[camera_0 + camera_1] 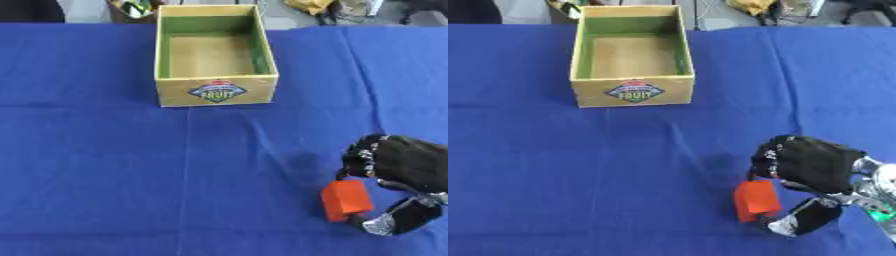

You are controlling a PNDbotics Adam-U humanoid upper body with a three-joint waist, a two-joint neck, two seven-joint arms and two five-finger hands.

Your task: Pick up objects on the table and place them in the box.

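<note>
A small orange-red block (345, 199) is held at the lower right, between the curled fingers and the thumb of my right hand (404, 165). I cannot tell whether the block touches the blue cloth or hangs just over it. The open wooden box (260, 51), green inside and with a fruit label on its front wall, stands at the top centre with nothing visible in it. It is well away from the hand, up and to the left. My left hand shows in neither view.
A blue cloth (105, 165) covers the whole table, with faint fold lines running across it. Clutter lies beyond the far edge of the table (324, 7), behind the box.
</note>
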